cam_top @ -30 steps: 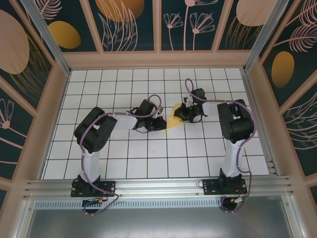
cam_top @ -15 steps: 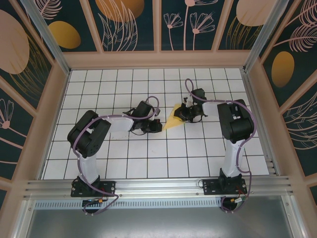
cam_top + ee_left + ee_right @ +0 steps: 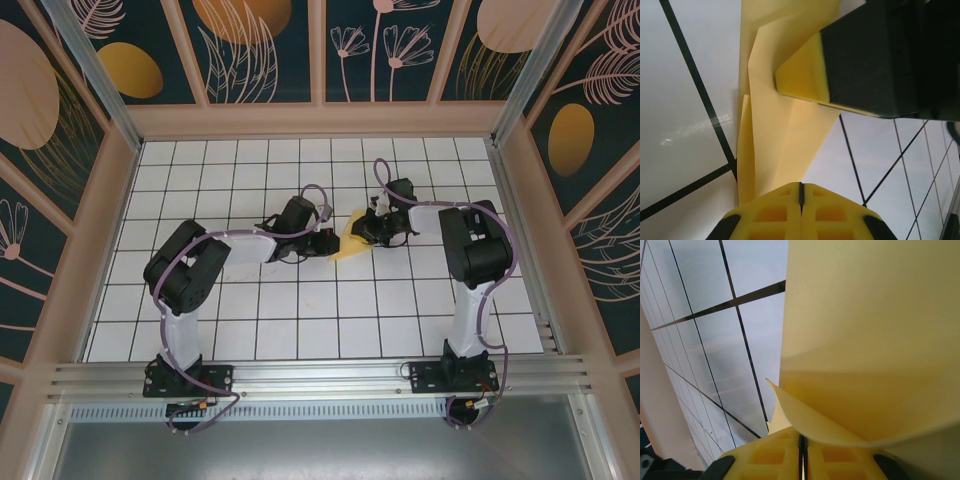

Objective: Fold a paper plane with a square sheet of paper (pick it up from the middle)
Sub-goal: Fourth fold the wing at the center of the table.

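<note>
The yellow sheet of paper [image 3: 346, 244] lies folded into a pointed wedge, in shape a part-made paper plane, on the white tiles mid-table between both grippers. My left gripper [image 3: 327, 244] is shut, its tips at the paper's left end. In the left wrist view its jaws [image 3: 800, 186] meet with no gap and the layered paper [image 3: 780, 125] stretches ahead of them. My right gripper [image 3: 369, 232] is slightly open at the paper's right side. A curled flap of paper [image 3: 865, 340] rises over the tips of its jaws [image 3: 802, 437]. One right finger [image 3: 865, 55] rests on the paper.
The floor is a white tiled board [image 3: 300, 320] with black grid lines. Beige frame posts and dark patterned walls [image 3: 90, 180] enclose it on three sides. A metal rail [image 3: 320, 375] carrying both arm bases runs along the near edge.
My left gripper drew back toward the left and shut, then came forward to the right up to the paper's left end. The right gripper and the paper have barely moved.
</note>
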{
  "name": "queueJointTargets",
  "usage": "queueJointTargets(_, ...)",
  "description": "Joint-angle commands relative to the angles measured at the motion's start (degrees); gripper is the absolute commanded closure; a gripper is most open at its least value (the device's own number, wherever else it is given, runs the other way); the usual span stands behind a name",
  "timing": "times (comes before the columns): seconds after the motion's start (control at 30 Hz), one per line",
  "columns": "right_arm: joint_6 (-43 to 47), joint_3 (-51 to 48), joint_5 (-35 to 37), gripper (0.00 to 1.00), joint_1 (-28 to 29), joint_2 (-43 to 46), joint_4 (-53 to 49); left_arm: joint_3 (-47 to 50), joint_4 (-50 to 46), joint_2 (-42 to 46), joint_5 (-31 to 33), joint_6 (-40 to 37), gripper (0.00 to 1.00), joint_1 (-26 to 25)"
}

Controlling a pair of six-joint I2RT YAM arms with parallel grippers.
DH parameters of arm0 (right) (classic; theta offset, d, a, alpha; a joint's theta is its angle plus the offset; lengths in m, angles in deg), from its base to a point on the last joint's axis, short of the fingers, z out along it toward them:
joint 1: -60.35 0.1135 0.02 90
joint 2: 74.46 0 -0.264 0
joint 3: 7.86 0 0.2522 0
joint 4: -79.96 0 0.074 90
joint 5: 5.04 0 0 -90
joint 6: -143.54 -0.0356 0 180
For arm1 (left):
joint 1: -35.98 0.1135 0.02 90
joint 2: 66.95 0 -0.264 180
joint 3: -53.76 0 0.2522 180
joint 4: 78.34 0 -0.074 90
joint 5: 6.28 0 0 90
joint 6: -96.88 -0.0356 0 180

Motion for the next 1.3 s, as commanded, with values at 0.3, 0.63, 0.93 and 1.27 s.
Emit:
queueJointTargets(0.3, 2.3, -1.5, 8.9, 0.87, -0.2, -4.8, -3.8, 0.9, -5.9, -3.5, 5.5, 0.1, 1.0, -0.4)
queueJointTargets(0.63, 5.3, -1.4, -1.4, 0.86, 0.2, 3.8, 5.3, 4.7, -4.2, -3.9, 5.9, 3.2, 1.0, -0.4)
queueJointTargets(0.93, 4.1, -7.0, -3.9, 0.86, 2.9, 9.0, 10.3, 4.7, -4.4, -4.5, 5.0, 4.2, 1.0, -0.3)
queueJointTargets(1.27, 5.1, -6.9, -3.3, 0.86, 4.8, 5.2, 8.3, 4.6, -5.1, -4.5, 5.1, 5.9, 1.0, -0.3)
